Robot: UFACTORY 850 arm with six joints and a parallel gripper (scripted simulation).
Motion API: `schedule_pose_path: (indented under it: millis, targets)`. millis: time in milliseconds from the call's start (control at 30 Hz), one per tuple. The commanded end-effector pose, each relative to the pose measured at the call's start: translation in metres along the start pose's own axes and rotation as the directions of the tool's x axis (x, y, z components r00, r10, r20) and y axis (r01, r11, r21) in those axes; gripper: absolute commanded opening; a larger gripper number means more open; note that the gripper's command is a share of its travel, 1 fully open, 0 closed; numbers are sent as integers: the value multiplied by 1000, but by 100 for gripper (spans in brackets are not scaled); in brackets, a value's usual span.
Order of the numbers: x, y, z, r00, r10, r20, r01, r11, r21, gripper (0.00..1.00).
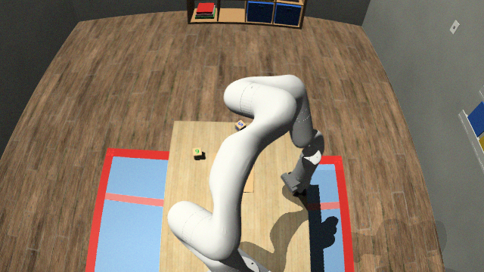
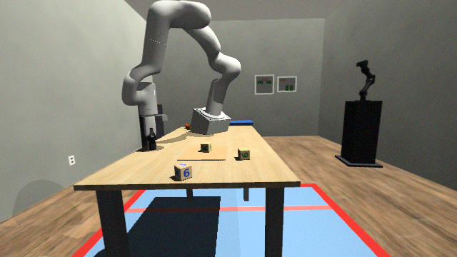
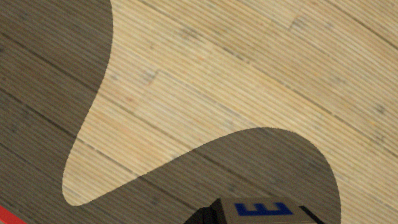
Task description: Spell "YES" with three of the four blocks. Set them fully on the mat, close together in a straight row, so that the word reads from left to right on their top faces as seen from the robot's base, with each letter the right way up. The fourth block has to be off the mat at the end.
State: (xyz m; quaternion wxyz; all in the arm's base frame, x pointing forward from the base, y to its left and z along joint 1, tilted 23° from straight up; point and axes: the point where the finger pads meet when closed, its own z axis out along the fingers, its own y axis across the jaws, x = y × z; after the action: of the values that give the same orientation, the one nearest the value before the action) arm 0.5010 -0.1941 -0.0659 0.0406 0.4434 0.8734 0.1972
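Note:
My gripper stands low at the table's side edge, off the mat, and is shut on a wooden block with a blue E on top; only the block's top edge shows at the bottom of the wrist view. The tan mat lies mid-table, mostly hidden by the arm in the top view. A block with a green letter sits on the mat. Another green-lettered block stands off the mat. A blue-lettered block stands near the table's far end.
The robot base is mounted at one end of the table. A shelf unit stands by the far wall. A black pedestal with a small arm stands away from the table. A red-bordered blue floor zone surrounds the table.

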Motion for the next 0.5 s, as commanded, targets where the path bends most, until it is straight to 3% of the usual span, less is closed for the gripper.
schedule_pose_path:
  millis: [0,467]
  targets:
    - [-1,0,-1,1000,0,1,0,1000,-1,41]
    - [-1,0,-4,1000,0,1,0,1000,-1,41]
